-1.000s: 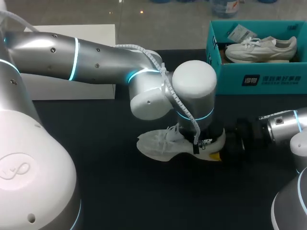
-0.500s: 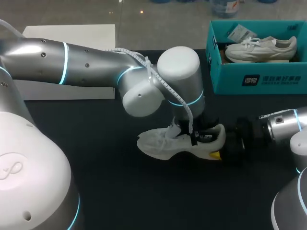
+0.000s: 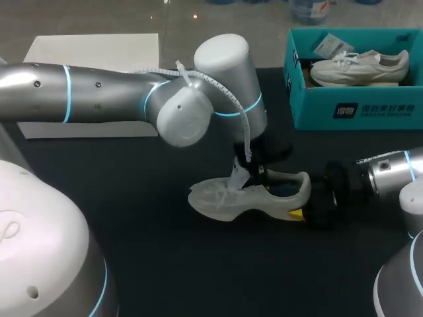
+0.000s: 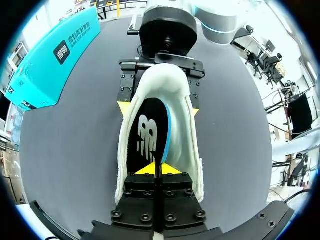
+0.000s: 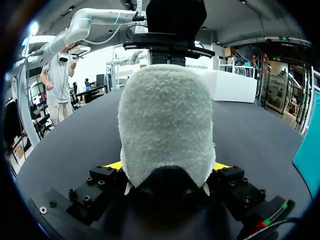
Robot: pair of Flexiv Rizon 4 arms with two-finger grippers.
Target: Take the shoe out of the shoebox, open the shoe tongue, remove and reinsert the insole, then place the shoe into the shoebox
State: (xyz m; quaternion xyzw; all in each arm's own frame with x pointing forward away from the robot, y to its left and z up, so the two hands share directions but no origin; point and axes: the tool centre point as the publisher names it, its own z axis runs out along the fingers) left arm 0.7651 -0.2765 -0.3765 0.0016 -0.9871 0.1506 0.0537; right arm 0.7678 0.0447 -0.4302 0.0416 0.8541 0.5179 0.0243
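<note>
At the upper left of the head view a flat white panel (image 3: 92, 49) lies at the far edge of the dark table (image 3: 132, 224). The left arm (image 3: 99, 99) comes in from the left edge and bends down over the middle of the frame. The left gripper (image 3: 252, 173) hangs over the mouth of a white sneaker (image 3: 221, 201). Its fingers are drawn almost together, pinching the insole.

In the left wrist view that gripper (image 4: 160, 169) points into the sneaker (image 4: 186, 145). The black insole (image 4: 146, 137) is tilted up inside, held between the yellow tips.

The sneaker lies on the table at lower centre, toe to the left and heel to the right. The right gripper (image 3: 303, 203) comes in from the right edge and clamps the heel. In the right wrist view the heel (image 5: 167, 120) fills the gap of this gripper (image 5: 167, 166), a yellow tip touching each side.

At the upper right stands the teal shoebox (image 3: 357, 109), open, holding a second white sneaker (image 3: 360, 66).
</note>
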